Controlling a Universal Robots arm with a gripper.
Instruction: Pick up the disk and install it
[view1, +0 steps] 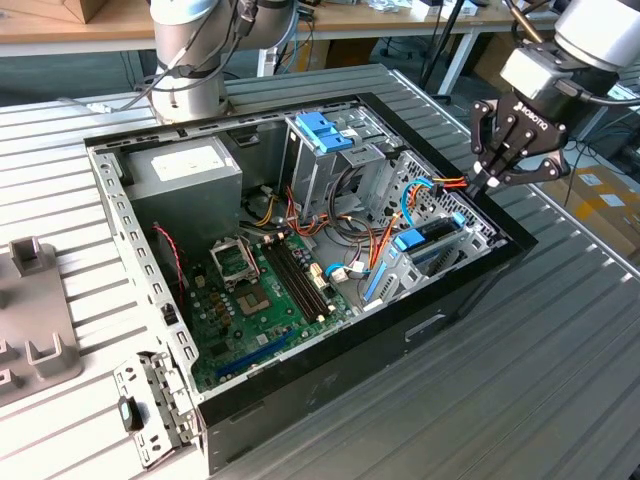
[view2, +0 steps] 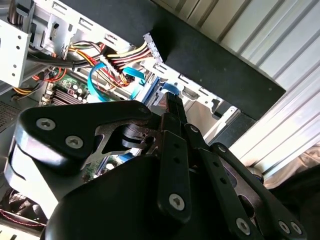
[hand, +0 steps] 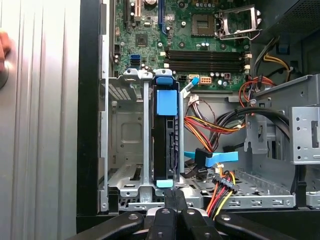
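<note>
Disk already sitting on edge in its slot in the lower drive bay, blue carrier tab on top and a second blue nub at the near end, seen edge-on in the first wrist view. Same disk visible in the exterior view near the case's right-hand wall, tucked among the silver bay rails. Looks seated or close to it, judging by how it lines up with the metal bay dividers on either side; standing upright like that because the bay only takes it on its rails.

Pincer hovering just above the case rim beside that bay, fingers closed together at the tips, gripping nothing. In the second wrist view the pincer fingers pressed flat against each other, pointing down toward the blue carrier. Probably closed for use as a pusher, though that's a guess.

Around it: bundle of yellow, red and orange power cables plus a flat blue data cable lying loose next to the bay, not plugged into the disk as far as can be told. Motherboard with RAM slots and empty CPU socket further in, power supply at the back corner, tall drive cage with blue clip.

Whole computer case lying open on a ribbed metal bench. Grey fixture on the exterior view's left. Workshop room, wooden desks behind.
</note>
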